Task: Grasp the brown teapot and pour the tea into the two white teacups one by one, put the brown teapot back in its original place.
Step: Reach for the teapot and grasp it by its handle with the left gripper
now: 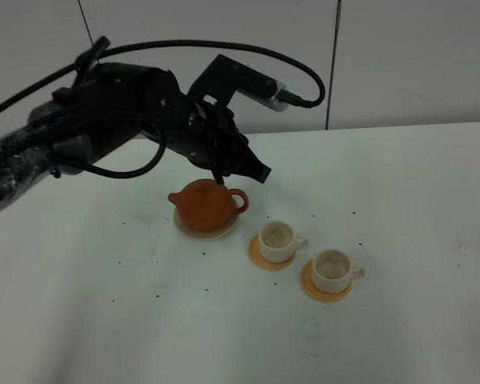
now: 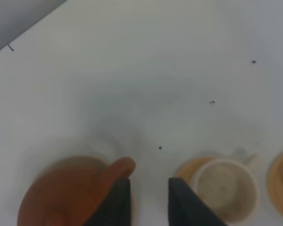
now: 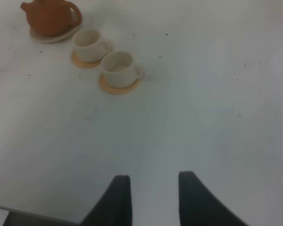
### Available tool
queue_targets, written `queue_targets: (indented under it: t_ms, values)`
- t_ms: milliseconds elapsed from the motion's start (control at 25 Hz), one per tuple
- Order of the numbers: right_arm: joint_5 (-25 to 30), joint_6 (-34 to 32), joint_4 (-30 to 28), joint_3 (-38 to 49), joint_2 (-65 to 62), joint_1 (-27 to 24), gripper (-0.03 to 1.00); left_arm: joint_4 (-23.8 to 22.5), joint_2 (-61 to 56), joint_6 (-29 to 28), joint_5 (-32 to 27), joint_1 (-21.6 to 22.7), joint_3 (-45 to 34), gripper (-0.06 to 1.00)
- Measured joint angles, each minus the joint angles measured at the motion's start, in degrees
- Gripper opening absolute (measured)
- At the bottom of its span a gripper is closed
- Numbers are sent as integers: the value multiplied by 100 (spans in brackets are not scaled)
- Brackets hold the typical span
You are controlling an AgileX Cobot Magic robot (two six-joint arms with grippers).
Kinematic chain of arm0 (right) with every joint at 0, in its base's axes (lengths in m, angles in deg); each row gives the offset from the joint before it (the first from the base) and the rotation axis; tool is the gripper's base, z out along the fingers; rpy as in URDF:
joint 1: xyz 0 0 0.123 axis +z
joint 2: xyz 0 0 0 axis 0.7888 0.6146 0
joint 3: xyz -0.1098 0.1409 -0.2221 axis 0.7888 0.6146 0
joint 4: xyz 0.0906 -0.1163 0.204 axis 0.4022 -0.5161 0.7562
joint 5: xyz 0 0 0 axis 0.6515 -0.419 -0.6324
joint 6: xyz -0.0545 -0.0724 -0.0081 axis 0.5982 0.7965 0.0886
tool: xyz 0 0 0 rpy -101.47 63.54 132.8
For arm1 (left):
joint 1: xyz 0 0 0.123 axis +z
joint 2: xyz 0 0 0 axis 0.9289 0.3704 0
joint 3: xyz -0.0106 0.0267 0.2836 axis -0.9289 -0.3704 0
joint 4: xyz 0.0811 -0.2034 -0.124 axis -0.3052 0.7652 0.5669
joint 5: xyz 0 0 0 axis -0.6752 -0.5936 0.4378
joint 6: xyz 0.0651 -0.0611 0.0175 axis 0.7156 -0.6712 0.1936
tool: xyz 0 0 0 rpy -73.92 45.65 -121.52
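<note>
Just beside the brown teapot, the left gripper stands slightly parted.

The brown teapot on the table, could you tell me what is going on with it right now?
The left gripper hangs just above the brown teapot, its fingers slightly apart beside the loop handle, with nothing between them. The teapot sits on its cream saucer. The white teacup beside it and the second teacup stand on orange coasters. The right gripper is open and empty, far away.
</note>
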Motion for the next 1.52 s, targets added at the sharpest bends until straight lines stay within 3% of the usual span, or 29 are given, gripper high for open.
queue_targets:
  t_ms: [360,840,1520]
  values:
    - [0,0,0,0,0,0,24,5,513,-44,555,0,0,40]
    - [0,0,0,0,0,0,24,6,894,-231,1291,0,4,41]
    - [-6,0,18,0,0,0,24,6,1258,-353,1740,0,4,41]
